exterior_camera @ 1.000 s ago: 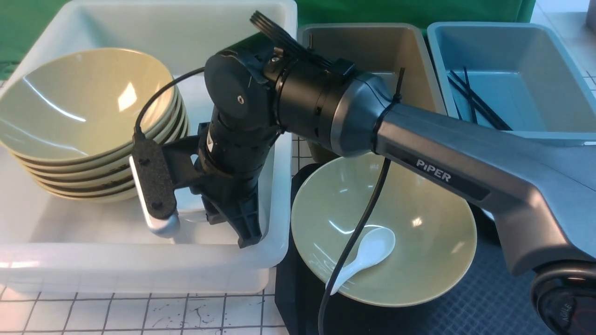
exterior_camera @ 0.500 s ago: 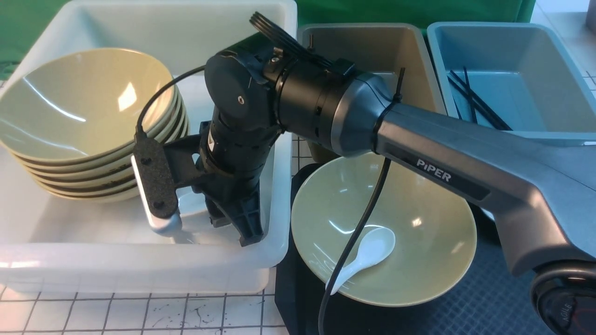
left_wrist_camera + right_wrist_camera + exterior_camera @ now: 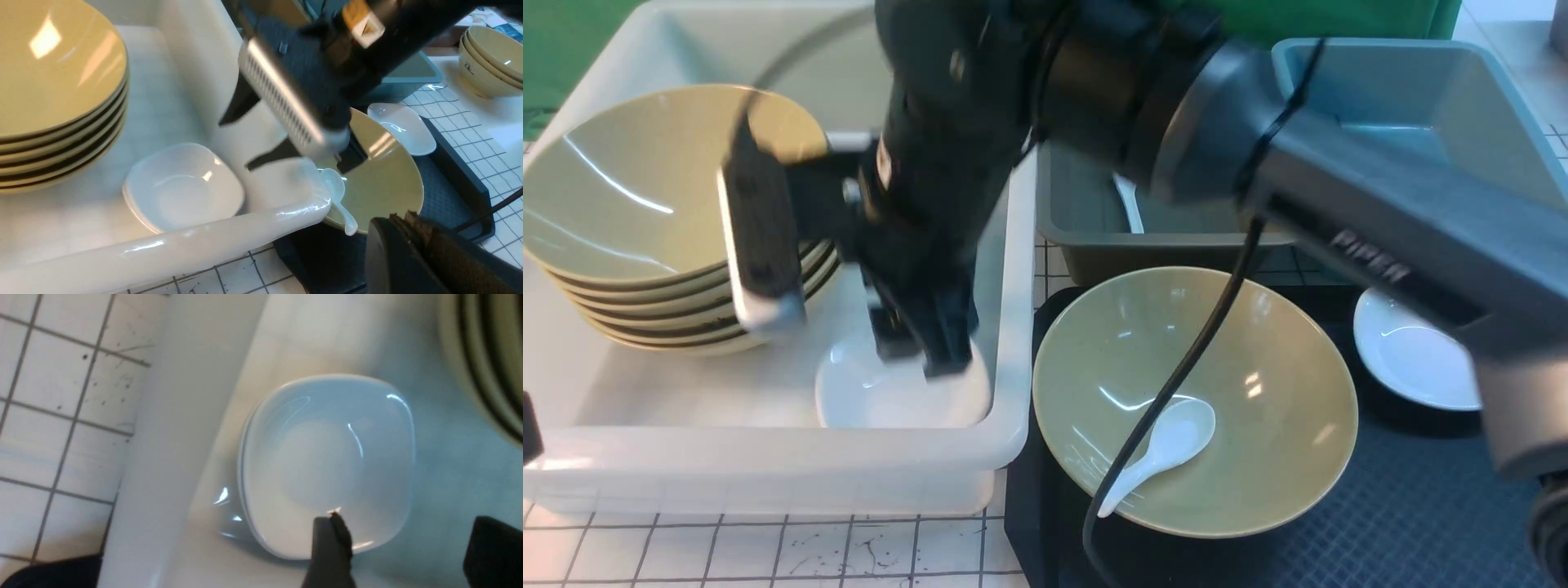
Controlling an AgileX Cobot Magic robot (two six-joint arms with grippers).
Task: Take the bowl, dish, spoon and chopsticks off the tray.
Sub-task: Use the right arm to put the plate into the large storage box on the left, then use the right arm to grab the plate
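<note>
The mustard-yellow bowl [image 3: 1241, 384] sits on the black tray [image 3: 1380, 506] with the white spoon [image 3: 1168, 445] lying inside it. A small white dish [image 3: 1413, 355] rests on the tray's far right. My right gripper [image 3: 920, 359] is open and empty, just above another white dish [image 3: 327, 457] that lies in the white tub [image 3: 768, 465]. My left gripper [image 3: 402, 214] looks shut and empty, near the tray's front; it shows at the front view's left edge. The bowl [image 3: 380, 183] and spoon [image 3: 339, 196] also show in the left wrist view. The chopsticks are hidden.
A stack of yellow bowls [image 3: 662, 188] fills the tub's left. A grey tub [image 3: 1094, 229] with a white spoon inside and a blue tub [image 3: 1421, 98] stand behind the tray. My right arm spans over the tubs. More bowls [image 3: 490, 57] are stacked beyond the tray.
My right arm has risen and swung up out of the tub's corner. The white dish under it now lies free in the tub. The dish on the tray has come into view.
</note>
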